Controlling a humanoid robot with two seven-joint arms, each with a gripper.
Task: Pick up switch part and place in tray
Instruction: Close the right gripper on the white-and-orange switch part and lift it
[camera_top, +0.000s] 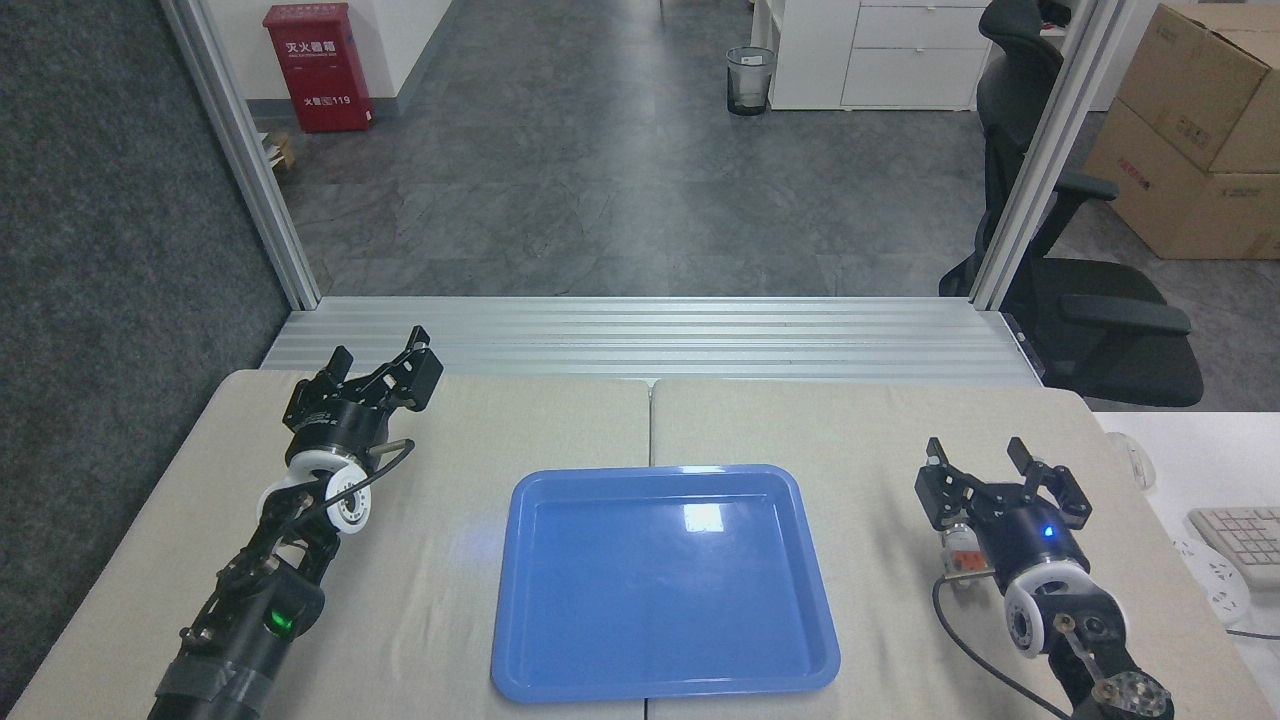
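The blue tray (520, 640) lies in the middle of the table with nothing in it. The switch part (961, 552), a small white-grey block with an orange piece, rests on the table to the tray's right, partly hidden behind my right wrist. My right gripper (990, 472) stands open just beyond and above the part, its two fingers spread wide with nothing between them. My left gripper (385, 360) is open at the far left of the table, well away from tray and part.
A white side table at the right carries a keyboard (1240, 535). An aluminium rail (640, 335) borders the table's far edge. A black office chair (1090, 300) and cardboard boxes (1195, 120) stand beyond on the right.
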